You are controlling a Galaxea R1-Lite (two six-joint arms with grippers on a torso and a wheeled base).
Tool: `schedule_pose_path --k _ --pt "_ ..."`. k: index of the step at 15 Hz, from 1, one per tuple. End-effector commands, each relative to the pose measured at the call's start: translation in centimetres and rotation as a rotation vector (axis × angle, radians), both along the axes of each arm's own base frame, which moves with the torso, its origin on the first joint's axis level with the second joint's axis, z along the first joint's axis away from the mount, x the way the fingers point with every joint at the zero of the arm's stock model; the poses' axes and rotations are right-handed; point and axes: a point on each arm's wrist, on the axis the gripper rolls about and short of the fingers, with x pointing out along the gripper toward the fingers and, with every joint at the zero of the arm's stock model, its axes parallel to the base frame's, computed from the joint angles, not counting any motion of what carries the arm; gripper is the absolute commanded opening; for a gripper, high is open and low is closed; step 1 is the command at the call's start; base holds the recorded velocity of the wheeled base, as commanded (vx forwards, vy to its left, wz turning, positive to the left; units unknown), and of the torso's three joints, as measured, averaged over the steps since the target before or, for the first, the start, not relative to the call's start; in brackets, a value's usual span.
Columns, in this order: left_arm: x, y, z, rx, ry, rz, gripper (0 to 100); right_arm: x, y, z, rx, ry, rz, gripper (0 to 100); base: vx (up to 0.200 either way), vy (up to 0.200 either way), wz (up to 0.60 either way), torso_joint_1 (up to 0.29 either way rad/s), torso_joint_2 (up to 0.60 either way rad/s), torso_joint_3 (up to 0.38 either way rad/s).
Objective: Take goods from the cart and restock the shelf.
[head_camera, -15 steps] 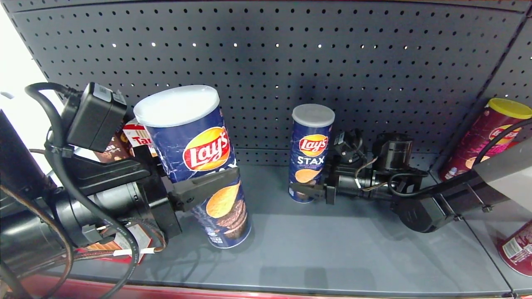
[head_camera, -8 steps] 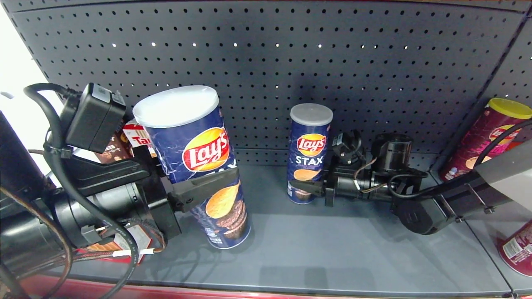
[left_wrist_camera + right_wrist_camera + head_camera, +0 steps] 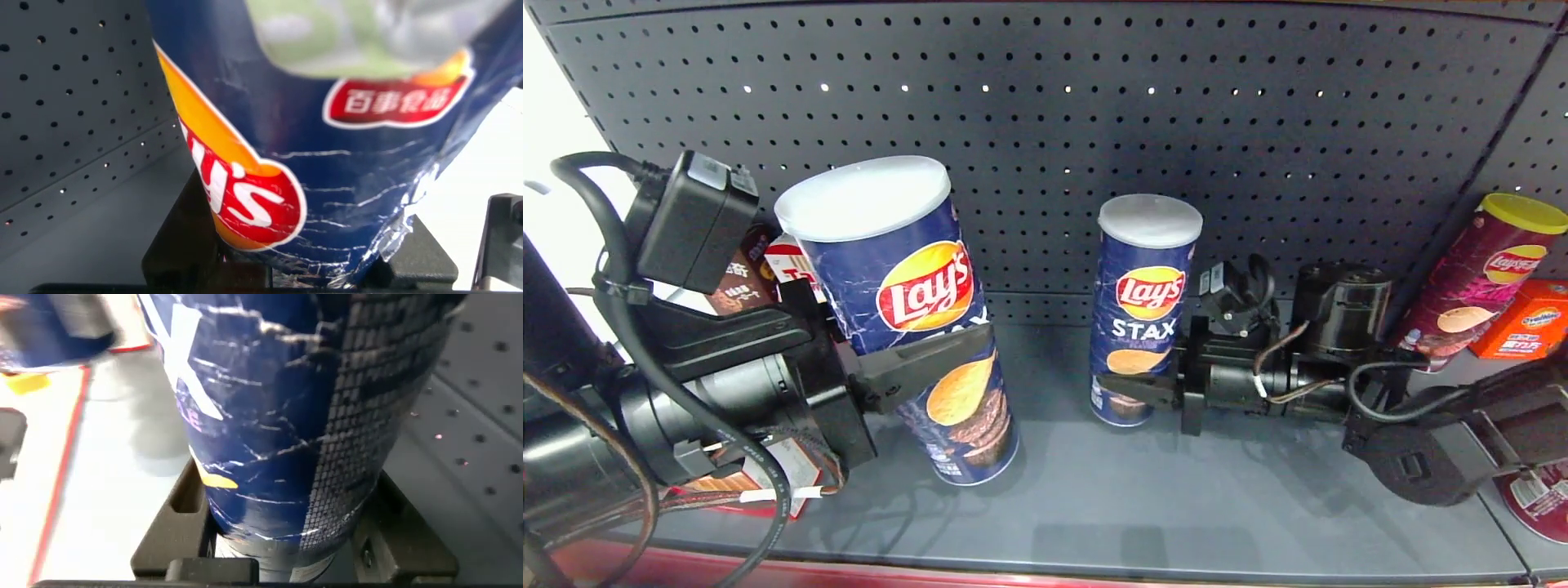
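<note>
- Your right gripper (image 3: 1129,385), clamped on the far blue can (image 3: 1147,278), has drawn back and rightward (uncovering an orange box (image 3: 1519,320)).
- Your left gripper (image 3: 931,363) grips the near blue can (image 3: 890,269), now slightly higher.
- You cannot tell whether either base touches the shelf (image 3: 1176,506).

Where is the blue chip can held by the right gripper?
In the head view, the blue cylindrical chip can is upright at mid-shelf before the perforated back panel, in the right gripper, right of the nearer blue can in the left gripper.
</note>
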Motion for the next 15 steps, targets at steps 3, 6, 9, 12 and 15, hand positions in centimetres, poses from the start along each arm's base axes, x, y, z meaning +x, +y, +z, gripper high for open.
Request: schedule_pose_path --k 3,6,9,12,15 --pt "0.1 -0.1 0.7 -0.013 -0.023 0.0 0 -6.3 -0.9 1.7 0.008 -0.02 0.047 0 0.0 0.0 0.0 0.0 0.0 0.0" --pt "0.1 -0.1 0.7 -0.013 -0.022 0.001 0 -8.1 -1.7 0.4 -0.025 0.019 0.015 0 0.0 0.0 0.0 0.0 0.0 0.0" --pt "0.1 -0.1 0.6 -0.011 -0.02 0.001 0 -8.5 -2.0 -1.0 -0.027 0.02 0.001 0 0.0 0.0 0.0 0.0 0.0 0.0" --pt "0.1 -0.1 0.4 -0.007 -0.012 0.003 0 -8.5 -2.0 -2.8 -0.037 0.036 -0.031 0 0.0 0.0 0.0 0.0 0.0 0.0" --pt "0.1 0.0 0.4 -0.006 -0.01 0.006 0 -8.2 -1.9 -3.2 -0.045 0.055 -0.033 0 0.0 0.0 0.0 0.0 0.0 0.0"
